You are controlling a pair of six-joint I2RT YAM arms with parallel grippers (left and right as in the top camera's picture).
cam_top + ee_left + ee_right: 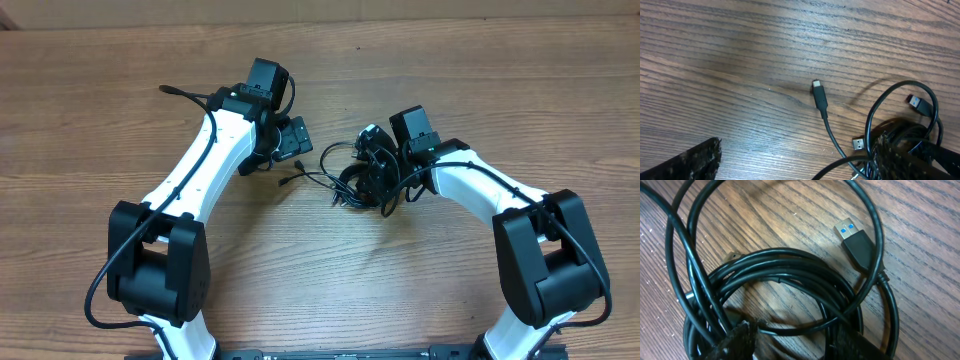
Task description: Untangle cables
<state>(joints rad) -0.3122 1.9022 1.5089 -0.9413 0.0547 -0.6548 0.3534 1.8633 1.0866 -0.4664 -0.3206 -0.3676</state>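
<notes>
left hand [797, 152] wide open, clamping nothing | right hand [792, 342] astride cables [790, 265], grip unclear

The table [80, 130] is brown wood with long, streaky grain running from its left edge to its right edge. Bands of lighter and darker brown alternate across it, and the tone is a little darker toward the far left corner. A small dark speck [360, 48] sits near the far edge, about midway along. Beyond that far edge runs a paler tan strip [320, 12], flat and plain; what it is cannot be told. Close up, the left wrist view shows fine dark lines in the table's grain [740, 60], and the right wrist view shows the same ridged grain [920, 220] lying slantwise.
</notes>
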